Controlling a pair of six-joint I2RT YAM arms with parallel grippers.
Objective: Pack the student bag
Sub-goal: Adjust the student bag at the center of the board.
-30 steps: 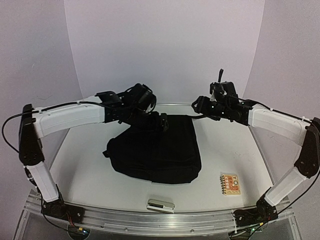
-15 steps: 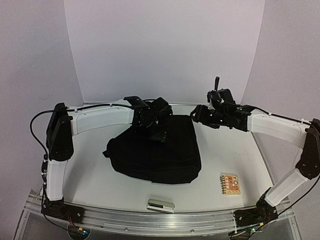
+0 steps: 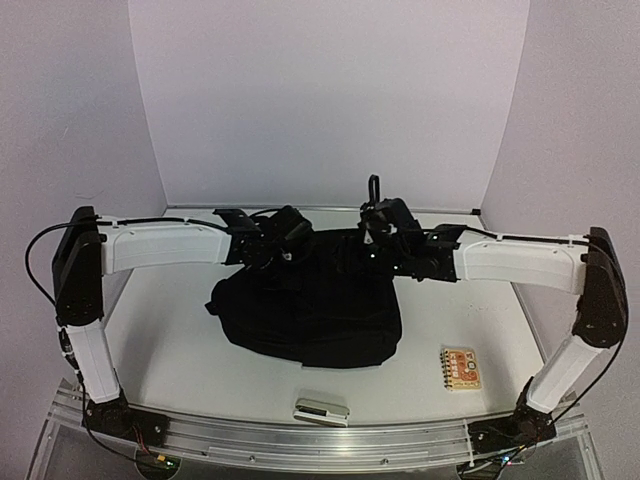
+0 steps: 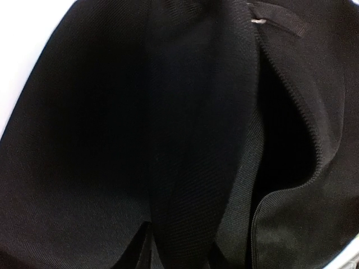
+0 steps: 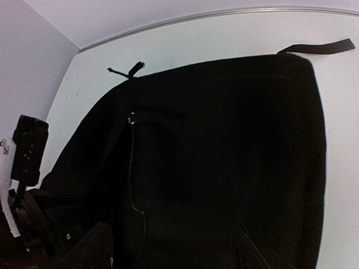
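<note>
The tabletop [image 3: 160,340] is closed in by pale walls [image 3: 90,120] on the left, back and right, and by a metal rail [image 3: 250,430] in front. A bare strip lies between the left edge and the bag [image 3: 310,315]. The left arm reaches across above that strip. The left claw [image 3: 288,245] sits at the bag's far left corner, black on black, and I cannot tell whether it is open or closed. Its own camera shows mostly black fabric with a dark gap in it.

The bag lies flat in the middle of the tabletop, its far edge near the back wall. It is a little wider than deep, so its long axis runs roughly left to right. In front of it, near the rail and apart from it, lies a small silvery case [image 3: 321,409].

The right claw [image 5: 171,227] hangs over the bag's far right part, fingers spread wide with nothing between them. Its view shows a zipper [image 5: 133,168] and a strap [image 5: 320,47] lying on the tabletop. Bare surface lies right of the bag, then a notepad [image 3: 461,367], well apart from it.
</note>
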